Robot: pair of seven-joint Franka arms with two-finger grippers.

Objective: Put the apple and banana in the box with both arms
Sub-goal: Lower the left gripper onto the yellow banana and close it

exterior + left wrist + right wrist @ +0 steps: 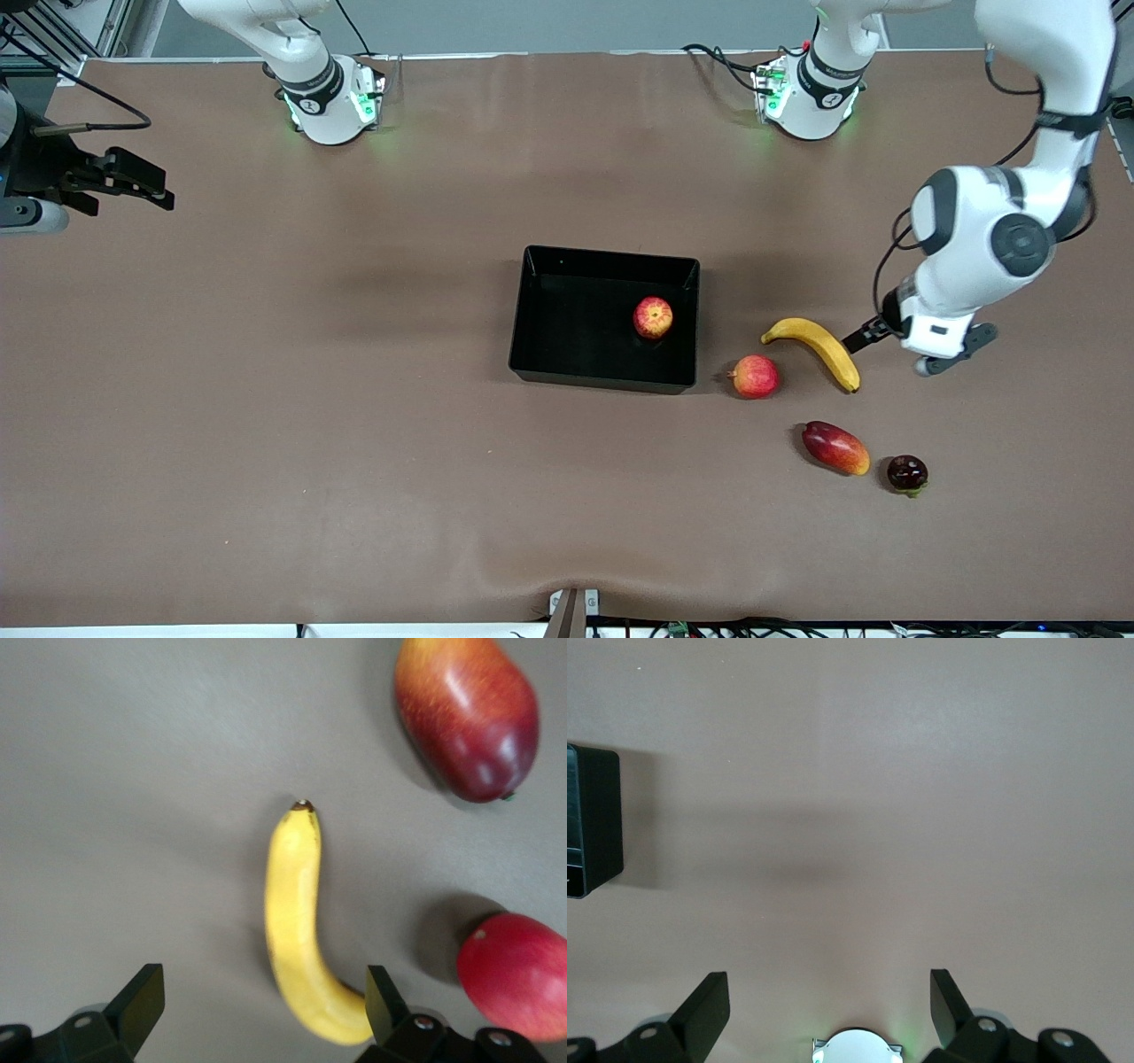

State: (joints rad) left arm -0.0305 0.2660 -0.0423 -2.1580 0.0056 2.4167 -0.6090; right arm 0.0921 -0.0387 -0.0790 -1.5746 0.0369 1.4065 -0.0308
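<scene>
The apple [653, 317] lies in the black box [567, 266], near its wall toward the left arm's end. The banana [815, 350] lies on the table beside the box, toward the left arm's end. My left gripper [873, 335] hangs open and empty just above the banana's end. In the left wrist view the banana [301, 921] curves up from between the open fingers [383, 997], close to one of them. My right gripper [146, 184] is open and empty [830, 1001], waiting high over the right arm's end of the table. The box's corner [592, 819] shows in the right wrist view.
A pinkish-orange round fruit [755, 377] sits between the box and the banana, nearer the front camera. A red-yellow mango [835, 447] and a dark round fruit [907, 473] lie nearer the front camera still. The mango [467, 713] and the round fruit [518, 974] lie side by side.
</scene>
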